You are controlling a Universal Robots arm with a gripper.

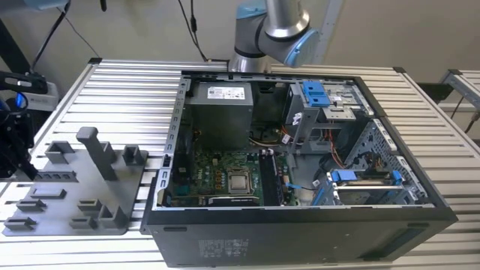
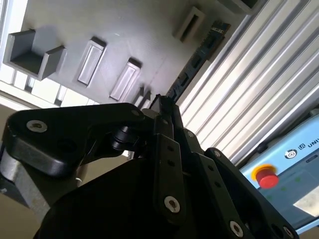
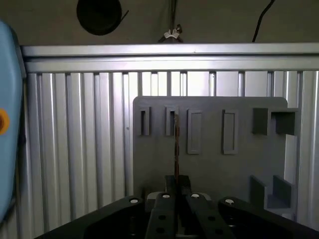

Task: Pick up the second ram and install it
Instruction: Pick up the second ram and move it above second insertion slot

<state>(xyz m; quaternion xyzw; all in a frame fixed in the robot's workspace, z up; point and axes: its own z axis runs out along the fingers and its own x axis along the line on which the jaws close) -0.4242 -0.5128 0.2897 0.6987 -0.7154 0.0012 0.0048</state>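
I am looking over a ribbed metal worktop that is carrying everything here. The open computer case is lying on its side across the middle and the exterior view's right, with the green motherboard showing in its floor. A grey tray of slots and blocks is sitting at the lower left of the exterior view, just beside the case.

In both wrist views my end effector is hanging over that tray. It is clenching the second ram, with one finger pressing on each flat face. The ram is standing on edge, so in the first wrist view it is showing as a thin dark line. Its long axis is running straight out from my fingertips, across the tray toward a row of narrow slots. In the second wrist view the strip is reaching from my fingertips along the tray's edge, beside the worktop's ribs, with its far end pointing away from me. Its lower edge is not touching the tray.
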